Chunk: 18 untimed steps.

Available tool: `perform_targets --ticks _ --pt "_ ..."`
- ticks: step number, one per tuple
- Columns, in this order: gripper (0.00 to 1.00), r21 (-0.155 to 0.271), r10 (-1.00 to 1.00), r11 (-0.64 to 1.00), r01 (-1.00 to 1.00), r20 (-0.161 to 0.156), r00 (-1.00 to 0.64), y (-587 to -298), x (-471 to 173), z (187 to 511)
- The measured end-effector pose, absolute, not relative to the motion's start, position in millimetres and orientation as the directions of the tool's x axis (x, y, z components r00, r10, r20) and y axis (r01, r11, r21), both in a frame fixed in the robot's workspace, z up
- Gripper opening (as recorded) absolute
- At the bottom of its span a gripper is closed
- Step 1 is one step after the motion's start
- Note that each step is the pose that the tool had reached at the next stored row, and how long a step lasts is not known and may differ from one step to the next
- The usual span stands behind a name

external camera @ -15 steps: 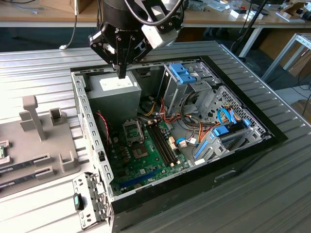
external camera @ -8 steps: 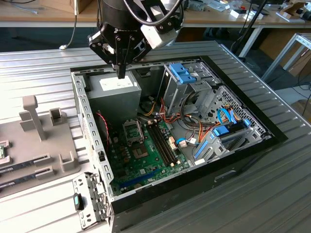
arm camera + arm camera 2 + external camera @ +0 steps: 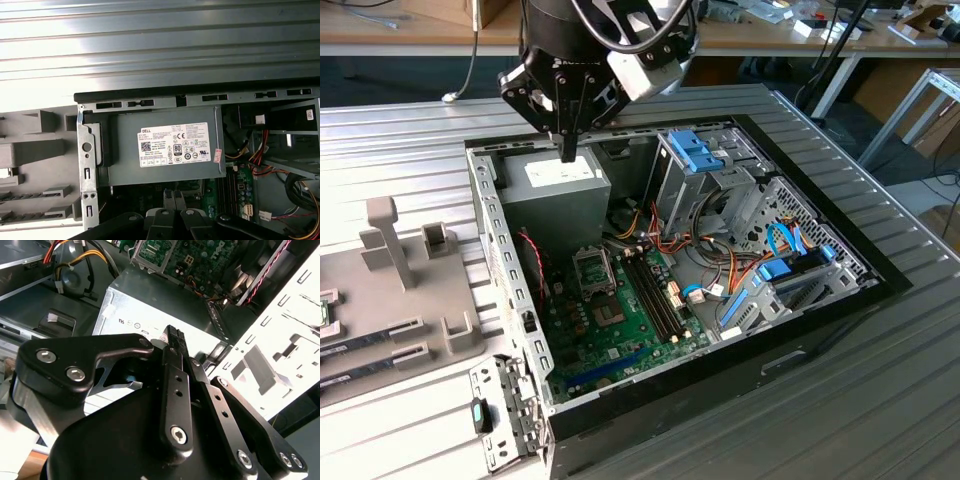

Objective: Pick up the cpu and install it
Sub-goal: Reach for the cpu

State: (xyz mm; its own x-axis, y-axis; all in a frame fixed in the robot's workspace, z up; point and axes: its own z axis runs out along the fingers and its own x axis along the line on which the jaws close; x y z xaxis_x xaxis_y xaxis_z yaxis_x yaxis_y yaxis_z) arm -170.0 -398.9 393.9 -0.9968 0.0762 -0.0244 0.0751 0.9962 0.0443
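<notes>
Cpu (image 3: 325, 311): small flat piece with a green edge and pale top. It lies on the grey fixture (image 3: 430, 300) at the exterior view's left edge, half cut off by the frame. It sits on the table (image 3: 880, 400), well apart from the open computer case (image 3: 505, 260).

Exterior view: memory sticks (image 3: 370, 335) lie in the fixture's slots just beside the cpu. The motherboard (image 3: 620, 330) is on the case floor with its socket frame (image 3: 592, 268).

First wrist view: looks straight down on the power supply's (image 3: 165, 150) labelled top. Second wrist view: the black linkage is close up.

Gripper (image 3: 567, 150): points straight down above the power supply, not touching it. The fingers (image 3: 175, 347) are together, with nothing between them.
</notes>
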Motion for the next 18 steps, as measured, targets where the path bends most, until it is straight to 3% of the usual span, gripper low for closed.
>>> perform_targets --ticks 18 --pt "0.11 0.044 0.076 0.996 0.075 -0.024 -0.997 -398.9 -173.5 393.8"
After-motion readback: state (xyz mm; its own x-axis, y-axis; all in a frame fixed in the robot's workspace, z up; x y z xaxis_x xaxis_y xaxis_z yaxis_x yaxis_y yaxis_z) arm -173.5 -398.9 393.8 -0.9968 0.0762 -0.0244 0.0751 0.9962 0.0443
